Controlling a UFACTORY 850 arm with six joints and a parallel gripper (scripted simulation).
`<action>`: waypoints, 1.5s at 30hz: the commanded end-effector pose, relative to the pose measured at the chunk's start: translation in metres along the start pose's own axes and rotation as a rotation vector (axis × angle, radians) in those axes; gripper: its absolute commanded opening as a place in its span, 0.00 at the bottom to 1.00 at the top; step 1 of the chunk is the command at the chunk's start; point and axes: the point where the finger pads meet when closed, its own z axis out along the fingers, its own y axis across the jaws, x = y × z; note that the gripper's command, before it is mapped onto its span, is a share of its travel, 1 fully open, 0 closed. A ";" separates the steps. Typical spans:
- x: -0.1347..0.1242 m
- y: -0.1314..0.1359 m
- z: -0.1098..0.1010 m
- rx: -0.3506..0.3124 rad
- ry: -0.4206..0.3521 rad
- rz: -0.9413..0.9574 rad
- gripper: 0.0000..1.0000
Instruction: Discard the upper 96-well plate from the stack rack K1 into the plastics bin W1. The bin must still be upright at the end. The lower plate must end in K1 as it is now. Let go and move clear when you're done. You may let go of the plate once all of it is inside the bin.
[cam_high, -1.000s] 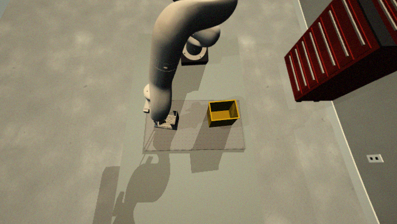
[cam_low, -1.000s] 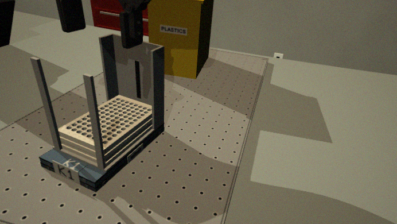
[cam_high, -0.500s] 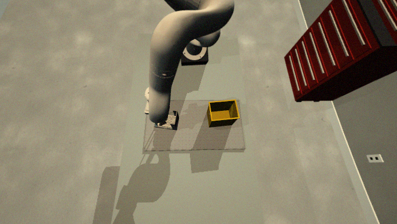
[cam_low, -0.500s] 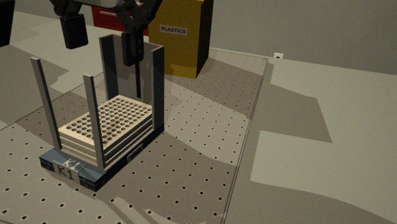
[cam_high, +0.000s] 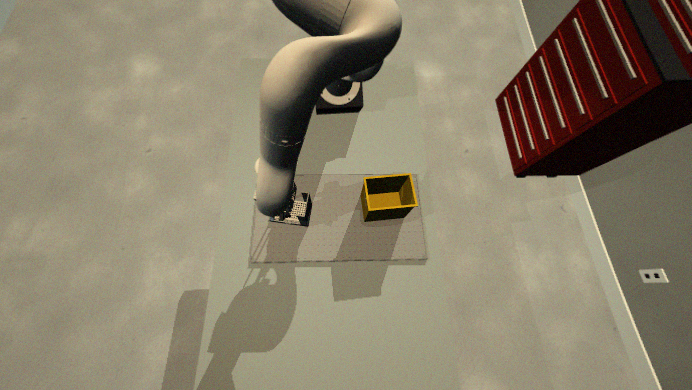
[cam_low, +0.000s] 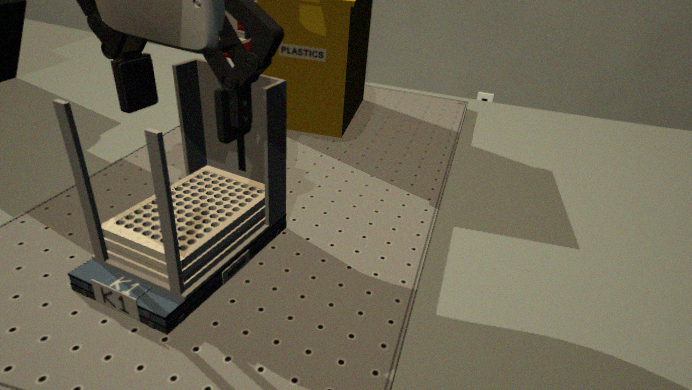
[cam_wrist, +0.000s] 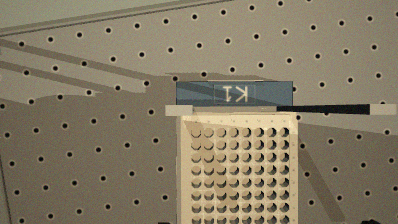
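- The dark two-fingered tool (cam_low: 182, 102) is fully spread with nothing between its fingers. It hangs at about the height of the post tops of the grey four-post stack rack K1 (cam_low: 161, 200), one finger (cam_low: 134, 82) on the near-left side and the other (cam_low: 231, 115) dipped in by the rear wall.
- Straight below the tool sits the cream 96-well plate on top of the stack (cam_low: 192, 210), squarely inside the rack. Under that, the lower cream plate (cam_low: 200, 260) rests on the blue-grey base labelled K1 (cam_low: 117, 295).
- So I'd call this the approach step: nothing grabbed yet, the whole discard is still to do.
- Next move, as I read it: come straight down between the posts, straddle only the top plate's sides and close. Go too low and you'd pinch or drag the lower plate, which has to stay put.
- What's in the way: the rack's tall posts and rear panels (cam_low: 277, 150) hem the tool in, so the lift has to go straight up until the plate clears the post tops.
- Beyond the rack, off to the tool's far side, stands the yellow open-topped plastics bin W1 (cam_low: 320, 90), upright on the same perforated table (cam_low: 350, 280). Don't knock it on the drop.
- A red drawer cabinet (cam_high: 575, 95) sits well away, no bother.
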 end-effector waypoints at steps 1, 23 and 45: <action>0.000 -0.001 0.005 0.004 0.000 0.000 1.00; 0.000 -0.001 0.036 0.004 0.000 0.000 1.00; 0.000 -0.001 0.062 0.003 0.000 0.000 1.00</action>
